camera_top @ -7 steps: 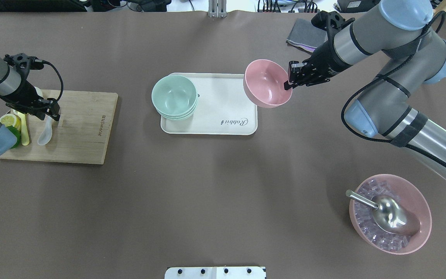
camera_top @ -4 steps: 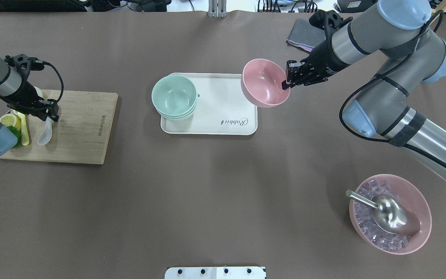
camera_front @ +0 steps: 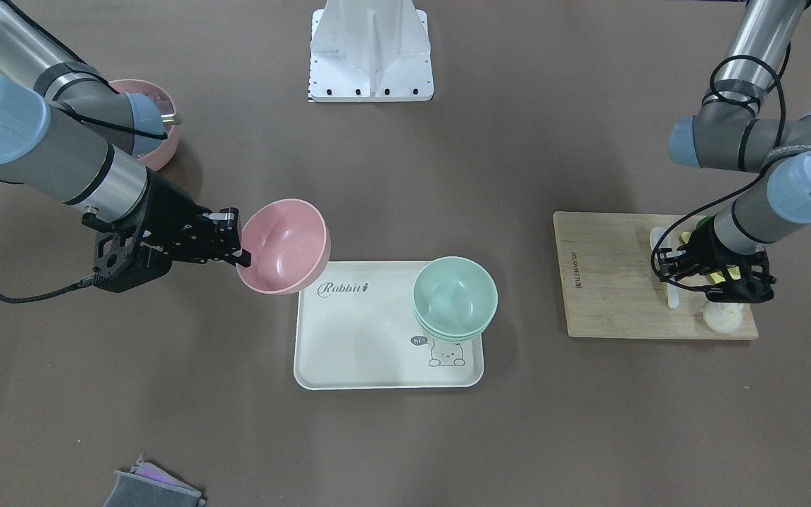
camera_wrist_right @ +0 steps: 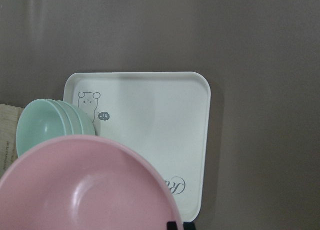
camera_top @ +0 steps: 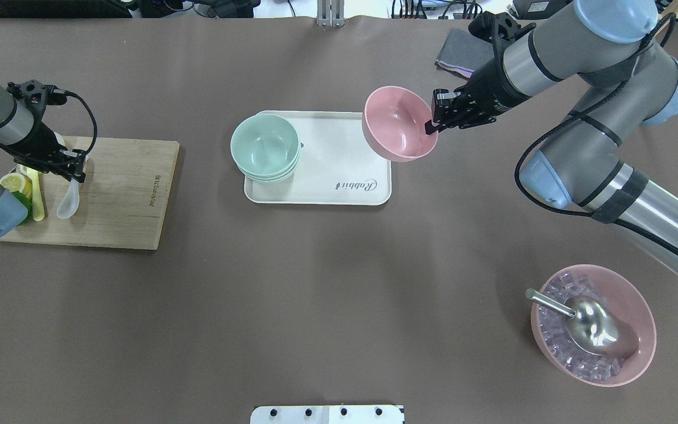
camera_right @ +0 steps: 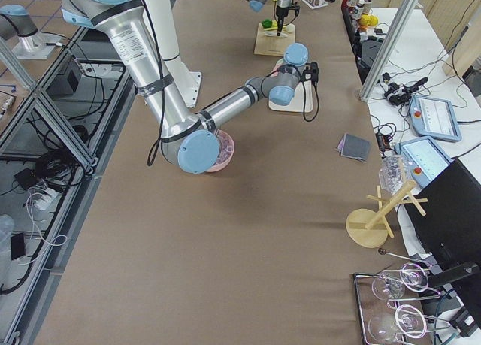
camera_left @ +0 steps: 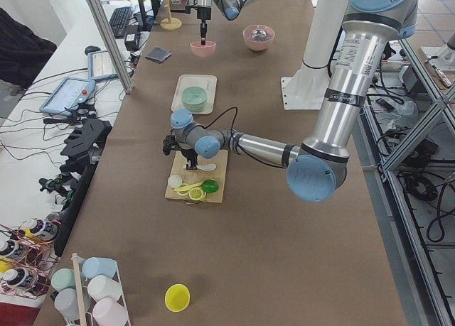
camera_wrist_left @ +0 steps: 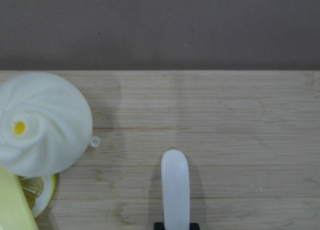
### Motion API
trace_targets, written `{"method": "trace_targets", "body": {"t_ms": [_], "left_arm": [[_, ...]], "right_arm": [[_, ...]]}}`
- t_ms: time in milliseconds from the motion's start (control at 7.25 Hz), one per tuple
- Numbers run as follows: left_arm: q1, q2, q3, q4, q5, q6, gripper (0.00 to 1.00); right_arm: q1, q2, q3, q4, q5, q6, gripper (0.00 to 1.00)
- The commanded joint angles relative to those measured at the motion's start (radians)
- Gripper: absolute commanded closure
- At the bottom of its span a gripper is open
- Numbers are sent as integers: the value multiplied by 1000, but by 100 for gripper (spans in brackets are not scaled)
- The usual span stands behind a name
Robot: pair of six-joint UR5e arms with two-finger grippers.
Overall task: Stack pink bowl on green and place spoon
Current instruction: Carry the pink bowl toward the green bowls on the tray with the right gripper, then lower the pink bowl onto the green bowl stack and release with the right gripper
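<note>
Tilting pink bowl [camera_top: 395, 126], rim within right end effector [camera_top: 431, 122].

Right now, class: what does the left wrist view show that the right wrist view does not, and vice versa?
Only the left wrist view: the spoon handle and a white swirled dome. Only the right wrist view: the pink bowl, the green bowls and the tray. Both: the brown table and the wooden board.

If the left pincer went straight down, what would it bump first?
Probably the wooden board: the spoon's handle is between the left pincer's fingers. How close they are is unclear.
</note>
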State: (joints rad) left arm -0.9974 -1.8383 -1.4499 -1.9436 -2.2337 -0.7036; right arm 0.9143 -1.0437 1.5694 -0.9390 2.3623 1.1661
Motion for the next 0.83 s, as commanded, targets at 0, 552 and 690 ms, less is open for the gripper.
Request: {"method": "trace_targets", "body": {"t_ms": [0, 552, 690], "left_arm": [[-13, 4, -44, 3, -38, -4, 100], [-129, 1, -158, 130, -196, -7, 100], [-129, 1, -156, 129, -196, -5, 100]], "right_arm": [[-3, 8, 24, -1, -2, 26, 100], [-155, 105, -15, -1, -211, 172, 100], [-173, 146, -53, -1, -248, 181, 100]]}}
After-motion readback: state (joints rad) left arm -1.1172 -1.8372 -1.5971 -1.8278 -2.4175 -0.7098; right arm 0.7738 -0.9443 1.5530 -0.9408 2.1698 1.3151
